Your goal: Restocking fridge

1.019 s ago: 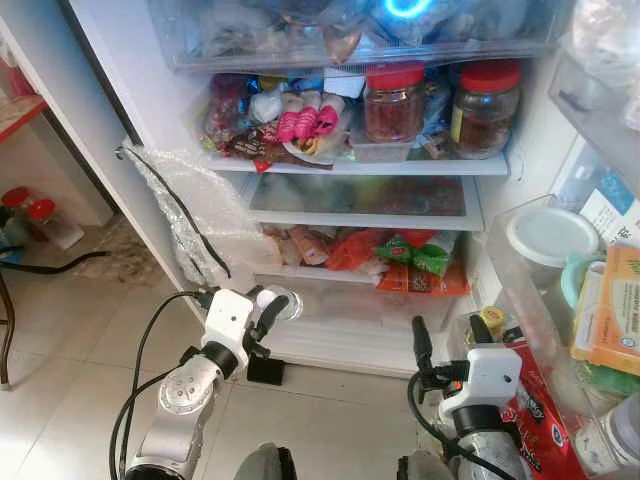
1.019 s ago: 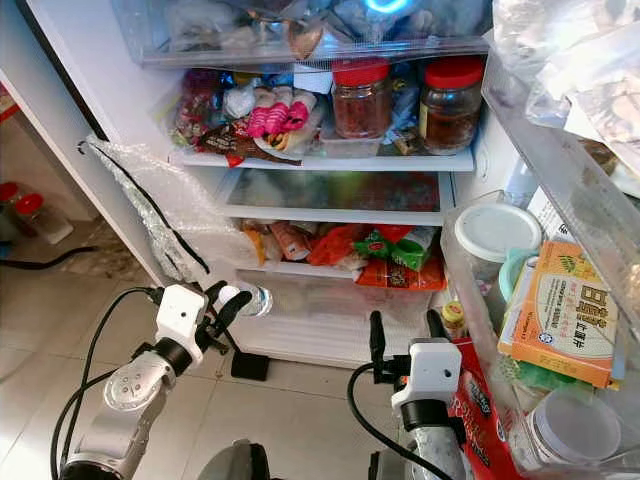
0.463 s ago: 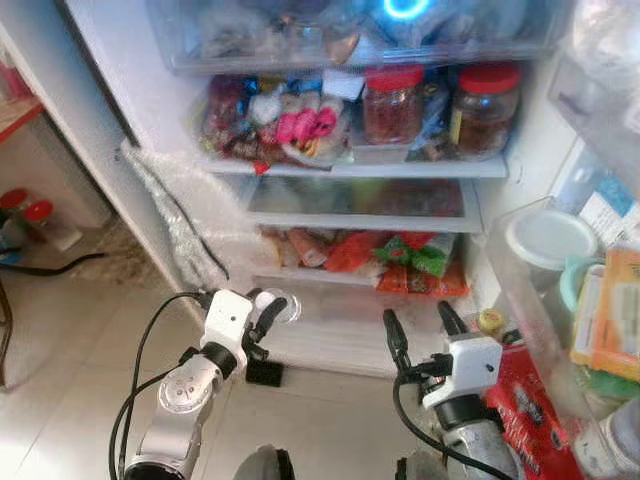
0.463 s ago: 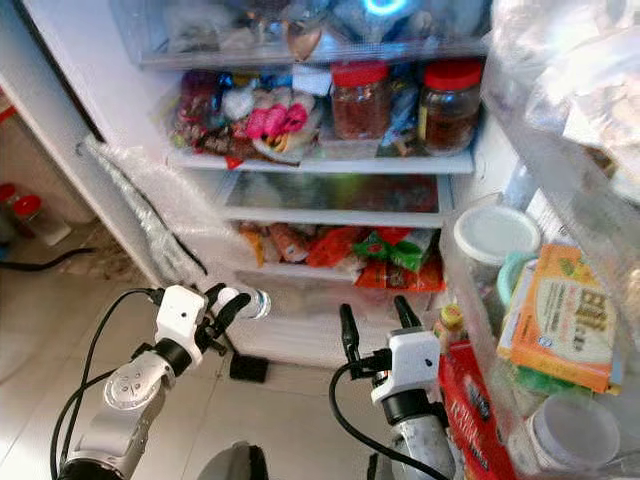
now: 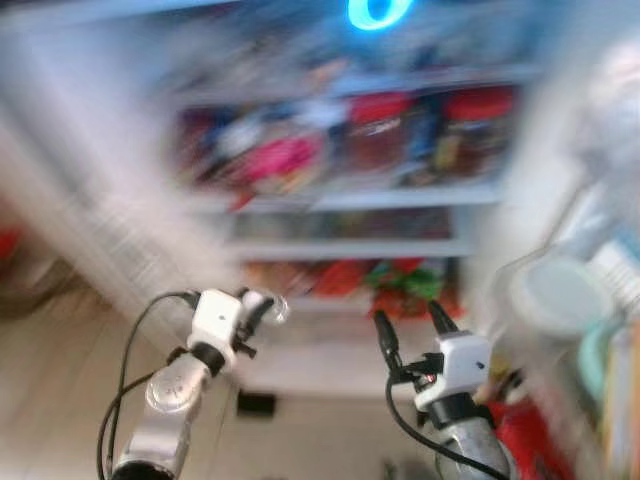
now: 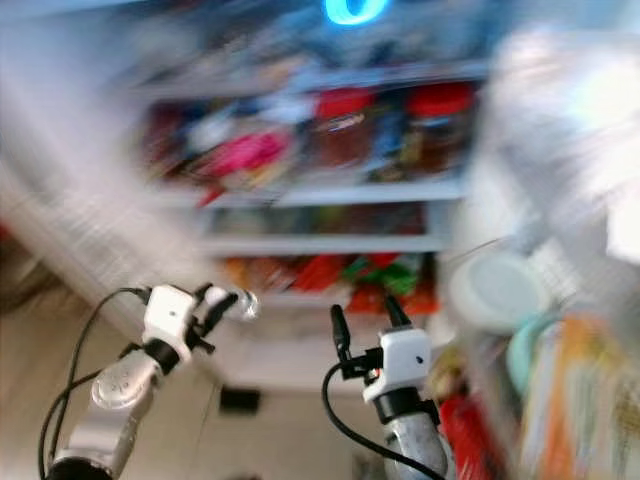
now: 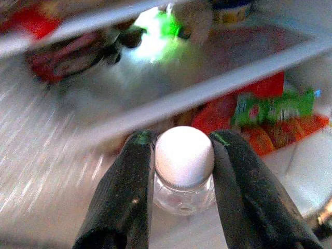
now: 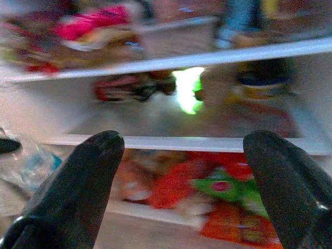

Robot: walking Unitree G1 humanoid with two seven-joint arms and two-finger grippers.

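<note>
I face an open fridge (image 5: 350, 200) with full shelves; the head views are blurred by motion. My left gripper (image 5: 262, 305) is shut on a small clear bottle with a white cap (image 7: 184, 150), held low in front of the fridge's bottom part. Its black fingers (image 7: 129, 192) press both sides of the cap. My right gripper (image 5: 410, 325) stands open and holds nothing, its fingers (image 8: 78, 181) spread wide toward the shelf of red and green packets (image 8: 218, 192).
Red-lidded jars (image 5: 385, 130) and pink packets (image 5: 285, 155) crowd the upper shelf. A glass shelf (image 5: 350, 225) with a few items at its back lies below them. The door rack at the right holds a white-lidded tub (image 5: 560, 290). Tiled floor (image 5: 60, 360) lies at the left.
The whole picture has shifted and blurred, so the camera is moving. My right gripper has moved left and up, away from the door rack. The left gripper still holds the bottle.
</note>
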